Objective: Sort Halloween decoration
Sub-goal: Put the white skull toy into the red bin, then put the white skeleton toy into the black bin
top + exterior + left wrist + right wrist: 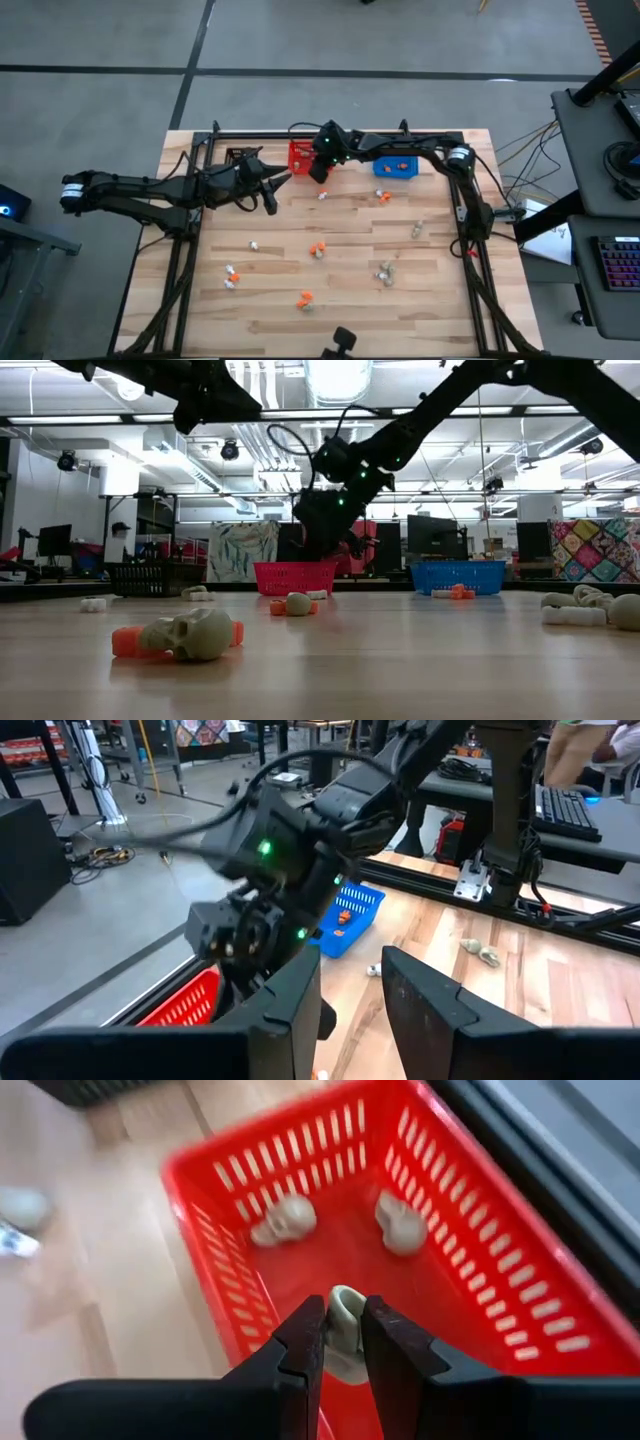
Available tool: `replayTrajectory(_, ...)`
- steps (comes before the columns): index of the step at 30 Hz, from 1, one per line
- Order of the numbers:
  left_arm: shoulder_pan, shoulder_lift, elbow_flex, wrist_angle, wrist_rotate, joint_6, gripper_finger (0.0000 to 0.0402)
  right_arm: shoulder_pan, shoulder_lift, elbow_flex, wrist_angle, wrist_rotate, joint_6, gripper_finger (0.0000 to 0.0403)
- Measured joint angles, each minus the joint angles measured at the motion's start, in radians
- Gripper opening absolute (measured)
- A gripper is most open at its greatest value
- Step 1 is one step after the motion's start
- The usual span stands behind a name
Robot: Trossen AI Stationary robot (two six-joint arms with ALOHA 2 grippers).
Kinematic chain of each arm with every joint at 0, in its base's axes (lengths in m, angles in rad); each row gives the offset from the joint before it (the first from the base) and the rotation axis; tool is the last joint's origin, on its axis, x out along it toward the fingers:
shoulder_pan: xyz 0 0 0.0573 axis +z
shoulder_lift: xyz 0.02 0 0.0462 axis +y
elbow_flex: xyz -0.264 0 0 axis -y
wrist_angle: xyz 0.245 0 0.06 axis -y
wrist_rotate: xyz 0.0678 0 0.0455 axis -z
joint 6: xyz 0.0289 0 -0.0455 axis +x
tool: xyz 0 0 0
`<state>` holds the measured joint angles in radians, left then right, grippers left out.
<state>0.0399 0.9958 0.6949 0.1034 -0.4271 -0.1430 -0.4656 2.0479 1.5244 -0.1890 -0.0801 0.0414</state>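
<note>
My right gripper hangs over the red basket at the table's far edge, shut on a small beige-grey skull trinket. Two more beige-grey skulls lie on the basket's floor. My left gripper hovers left of the red basket, open, with nothing between its fingers. Loose Halloween decoration lies on the tabletop: orange pieces, white pieces and beige-grey pieces. My right gripper pinches the beige-grey skull between its two fingertips, one on each side of it. The fingers slant down from above into the red basket's opening. The skull is lifted clear, above the basket's floor, and part of it shows below the fingertips.
A blue basket with orange pieces stands to the right of the red one, a black basket to its left, all along the far edge. A beige-grey skull and an orange piece lie near the front. A black frame rail runs round the table.
</note>
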Motion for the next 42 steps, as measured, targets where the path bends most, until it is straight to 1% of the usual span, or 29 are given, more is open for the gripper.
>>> replayTrajectory(16,0.0,0.0,0.0,-0.01,0.0,0.0,0.0091,-0.004,0.006,0.008,-0.008,0.002,0.037,0.006)
replayTrajectory(19,0.0,0.001,0.0,-0.018,0.0,0.0,0.0091,-0.004,0.006,0.008,-0.008,0.002,0.037,0.0071)
replayTrajectory(25,0.0,0.001,0.0,-0.034,0.0,0.0,0.0091,-0.004,0.006,0.008,-0.008,0.002,0.05,0.011)
replayTrajectory(28,0.0,0.001,0.0,-0.043,0.0,0.0,0.0091,-0.004,0.004,0.008,-0.008,0.002,0.051,0.0118)
replayTrajectory(32,0.0,0.001,0.0,-0.071,0.0,-0.006,0.0091,-0.004,-0.015,0.008,-0.011,0.001,0.053,0.0118)
replayTrajectory(36,0.0,0.001,0.0,-0.134,0.0,-0.035,0.0091,0.002,-0.052,0.008,-0.032,0.001,0.053,0.0111)
replayTrajectory(42,0.0,0.001,0.0,-0.245,0.0,-0.105,0.0091,0.036,-0.143,0.008,-0.137,-0.003,0.052,0.01)
